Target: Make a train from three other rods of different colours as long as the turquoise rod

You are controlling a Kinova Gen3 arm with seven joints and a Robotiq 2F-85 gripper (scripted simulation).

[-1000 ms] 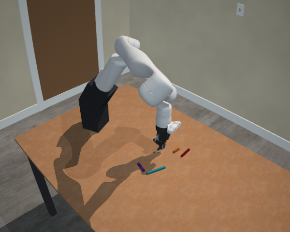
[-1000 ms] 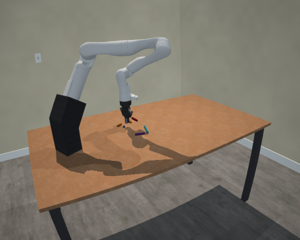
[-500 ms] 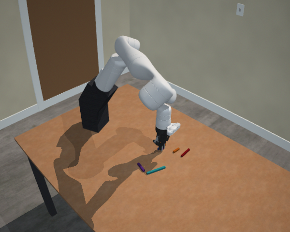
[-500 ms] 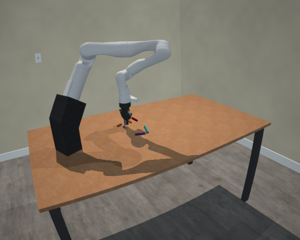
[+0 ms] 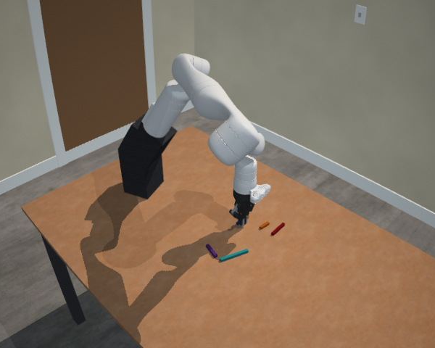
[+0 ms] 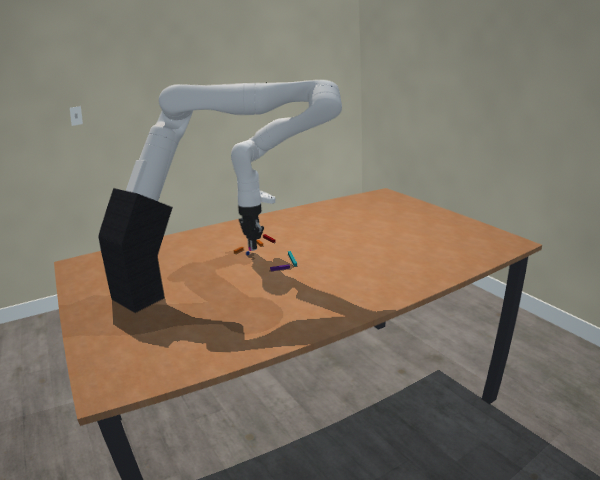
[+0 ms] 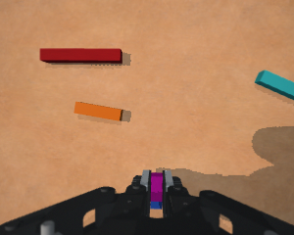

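The claw [image 7: 157,192] was pinched on the magenta rod [image 7: 157,186], held low over the bench [image 5: 322,284], with the blue rod [image 7: 156,205] showing just beneath and behind the magenta one in the wrist view; whether the two touched could not be told. Seven, two and one add to ten, so red, magenta and blue looked like the likely train. The red rod [image 7: 80,55] lay ahead and to the left of the claw in the wrist view, its long axis running left to right across that view, with an orange rod [image 7: 98,111] between it and the claw, almost parallel. The turquoise rod [image 5: 233,254] and the purple rod [image 5: 211,250] lay near each other, well apart from the red one. No brand, label or writing could be read anywhere.
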